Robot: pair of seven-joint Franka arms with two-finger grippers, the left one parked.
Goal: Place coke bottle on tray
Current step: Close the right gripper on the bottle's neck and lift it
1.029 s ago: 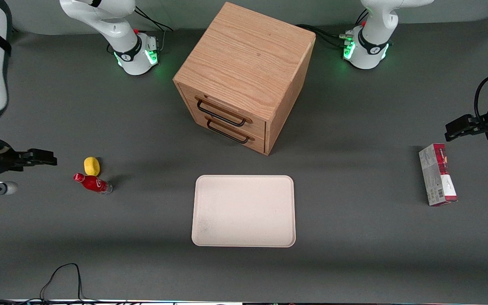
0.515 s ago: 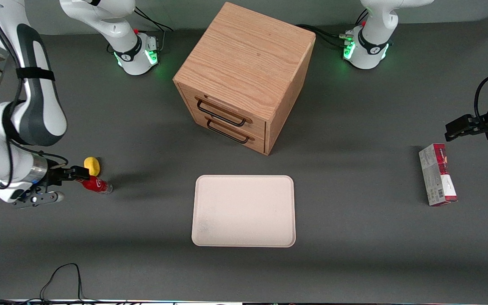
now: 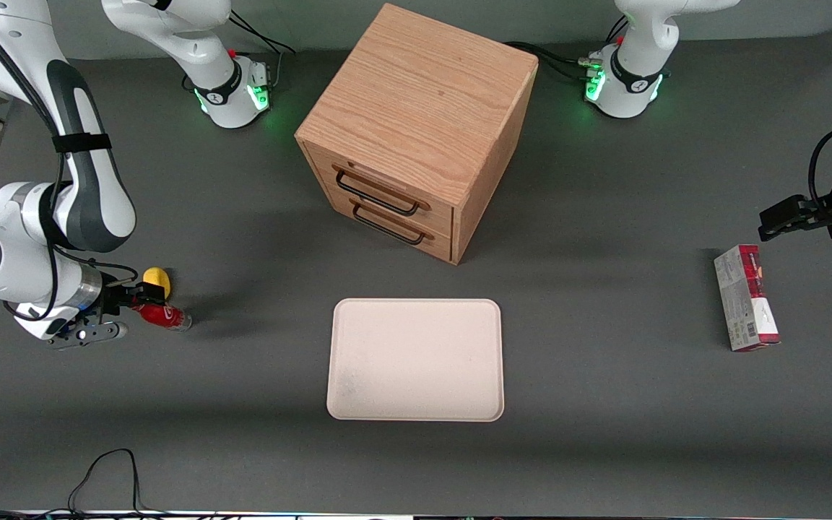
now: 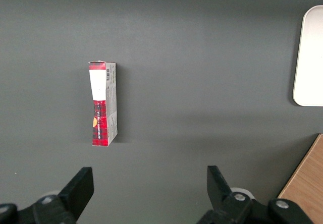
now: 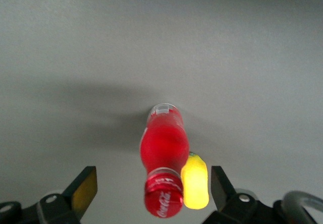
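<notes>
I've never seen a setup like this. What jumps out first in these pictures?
The big wooden cabinet with two drawers stands mid-table, with the cream tray lying bare in front of it, nearer the camera. Toward the working arm's end, the hand is open around the cap end of a small red coke bottle standing upright, a yellow lump beside it. A red-and-white carton lies toward the parked arm's end.

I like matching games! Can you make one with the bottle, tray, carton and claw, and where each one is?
Things:
1. bottle
2. tray
3. carton
4. claw

Places:
A. in front of the cabinet drawers
B. open, at the bottle's cap
C. standing beside the lemon
D. toward the parked arm's end of the table

Pairs: 1-C, 2-A, 3-D, 4-B
</notes>
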